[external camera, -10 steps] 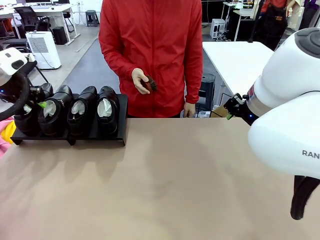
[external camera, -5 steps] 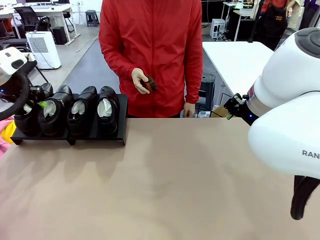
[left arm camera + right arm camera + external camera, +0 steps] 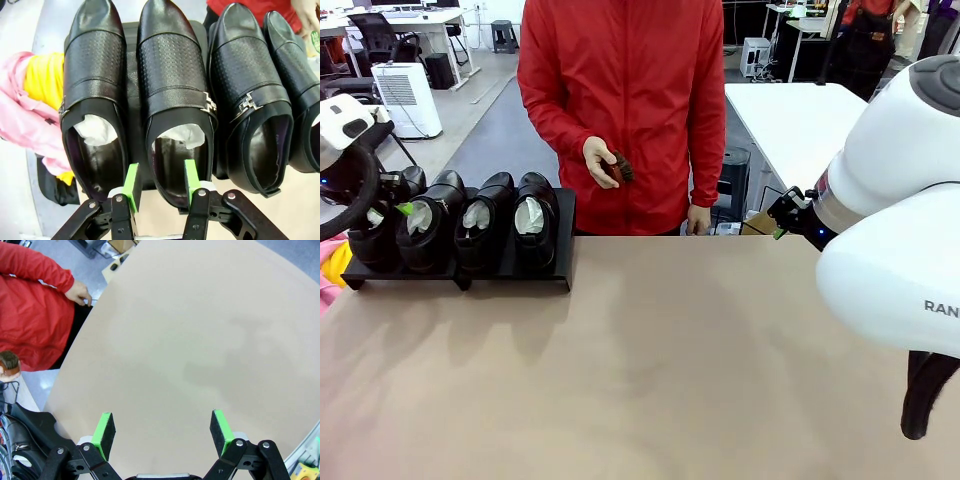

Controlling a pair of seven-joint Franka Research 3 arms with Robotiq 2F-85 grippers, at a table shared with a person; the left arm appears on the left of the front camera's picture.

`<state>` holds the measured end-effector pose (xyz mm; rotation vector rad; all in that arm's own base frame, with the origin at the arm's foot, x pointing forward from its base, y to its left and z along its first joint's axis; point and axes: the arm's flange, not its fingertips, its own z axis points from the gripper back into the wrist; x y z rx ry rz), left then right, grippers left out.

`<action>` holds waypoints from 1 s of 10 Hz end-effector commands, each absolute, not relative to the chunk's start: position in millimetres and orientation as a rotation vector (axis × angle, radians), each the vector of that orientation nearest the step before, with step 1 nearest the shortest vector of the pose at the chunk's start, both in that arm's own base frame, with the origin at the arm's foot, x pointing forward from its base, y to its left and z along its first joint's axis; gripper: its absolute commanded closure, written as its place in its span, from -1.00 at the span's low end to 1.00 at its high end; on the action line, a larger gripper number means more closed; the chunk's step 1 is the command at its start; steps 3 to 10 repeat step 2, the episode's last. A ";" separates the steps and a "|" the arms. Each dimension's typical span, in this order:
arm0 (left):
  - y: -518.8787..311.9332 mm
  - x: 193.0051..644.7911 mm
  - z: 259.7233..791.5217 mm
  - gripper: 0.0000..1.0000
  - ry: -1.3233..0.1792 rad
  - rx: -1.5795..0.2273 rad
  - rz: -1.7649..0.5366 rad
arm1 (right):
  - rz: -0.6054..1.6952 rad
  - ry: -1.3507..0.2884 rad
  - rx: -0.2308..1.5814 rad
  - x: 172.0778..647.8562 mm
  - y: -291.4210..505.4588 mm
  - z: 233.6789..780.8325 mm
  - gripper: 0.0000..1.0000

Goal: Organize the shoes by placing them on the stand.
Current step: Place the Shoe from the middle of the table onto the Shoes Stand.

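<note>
Four glossy black shoes stand side by side on the low black stand (image 3: 520, 276) at the table's far left. Left to right they are the first shoe (image 3: 368, 238), the second shoe (image 3: 425, 225), the third shoe (image 3: 480, 220) and the fourth shoe (image 3: 535, 215). My left gripper (image 3: 161, 184) hangs at the heel of the second shoe (image 3: 172, 95). Its green pads stand apart: one sits between the first two shoes, the other over the second shoe's paper-stuffed opening. My right gripper (image 3: 162, 432) is open above bare table.
A person in a red jacket stands at the far side holding a small brown brush (image 3: 620, 166). Pink and yellow cloth (image 3: 40, 95) lies left of the stand. My bulky white right arm (image 3: 900, 200) takes up the right side.
</note>
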<state>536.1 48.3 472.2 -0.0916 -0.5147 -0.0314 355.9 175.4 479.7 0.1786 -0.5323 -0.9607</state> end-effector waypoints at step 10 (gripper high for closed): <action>51.6 537.7 473.8 0.06 -0.527 -0.093 -0.035 | -0.937 -0.537 0.174 358.9 174.0 482.6 -1.00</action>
